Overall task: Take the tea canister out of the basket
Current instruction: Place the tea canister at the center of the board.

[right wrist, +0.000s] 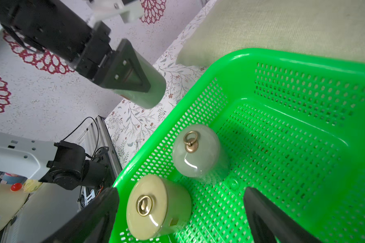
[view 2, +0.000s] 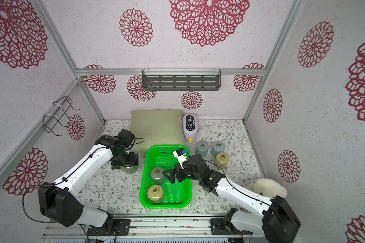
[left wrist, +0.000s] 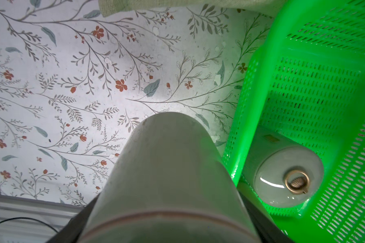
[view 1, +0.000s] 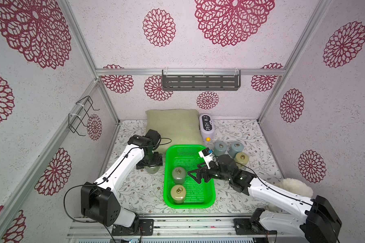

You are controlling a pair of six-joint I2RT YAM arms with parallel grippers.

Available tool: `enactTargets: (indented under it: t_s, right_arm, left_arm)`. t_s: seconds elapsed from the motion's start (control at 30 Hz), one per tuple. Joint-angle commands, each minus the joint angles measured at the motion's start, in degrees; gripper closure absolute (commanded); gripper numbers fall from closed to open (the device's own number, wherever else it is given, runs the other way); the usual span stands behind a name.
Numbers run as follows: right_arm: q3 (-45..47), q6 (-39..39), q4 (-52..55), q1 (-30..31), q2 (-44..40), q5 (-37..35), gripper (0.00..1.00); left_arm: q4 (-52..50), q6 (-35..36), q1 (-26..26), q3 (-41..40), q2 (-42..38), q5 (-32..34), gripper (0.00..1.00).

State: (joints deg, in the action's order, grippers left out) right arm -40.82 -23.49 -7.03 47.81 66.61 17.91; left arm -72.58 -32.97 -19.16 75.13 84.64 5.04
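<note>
The left gripper (view 1: 151,166) held a tea canister (left wrist: 169,168) over the tabletop just outside the basket's (view 1: 198,194) left wall, while the right gripper (view 1: 195,176), spread wide above the basket, hovered clear of the grey-green canister (view 1: 179,175).

**Left arm** (view 1: 122,166) and **right arm** (view 1: 278,193): matching build. Each has long white moulded links, dotted with small dark screw holes, that alternate with bulky black joint housings (view 1: 99,202); the shoulder housing carries a cluster of round holes.

**Cabling:** a thin black cable (view 1: 64,202) loops free beside the left shoulder, and on both arms it runs clipped along the white link.

**Bases:** black base plates (view 1: 133,228), screwed at the corners.

**Right wrist:** white camera bracket (view 1: 207,155) with a blue insert; a small green light (view 1: 241,178) glows on the black forearm.

**Fingers** (right wrist: 131,71): black hollow triangles, each fastened by two pale screws.
</note>
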Motion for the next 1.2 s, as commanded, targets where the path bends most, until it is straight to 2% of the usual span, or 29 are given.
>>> enactTargets:
  t_s: [0.0, 0.23, 0.5, 1.17]
  right_arm:
    - [-2.16, 4.07, -1.69, 0.35, 1.06, -0.77, 0.01]
    - [1.41, 3.84, -7.27, 0.34, 4.26, 1.31, 0.01]
    - [3.4, 3.25, -7.65, 0.19, 3.77, 0.68, 0.01]
    - [4.34, 3.0, -7.07, 0.16, 2.0, -0.77, 0.01]
  left_arm:
    - [6.51, 1.42, 1.77, -1.82, -1.0, -2.48, 0.28]
    - [11.12, 2.88, 5.1, -5.6, 3.06, -4.81, 0.29]
    - [14.08, 3.2, 5.63, -6.4, 8.22, -6.63, 0.28]
    - [15.73, 4.71, 6.15, 0.6, 19.61, -4.33, 0.24]
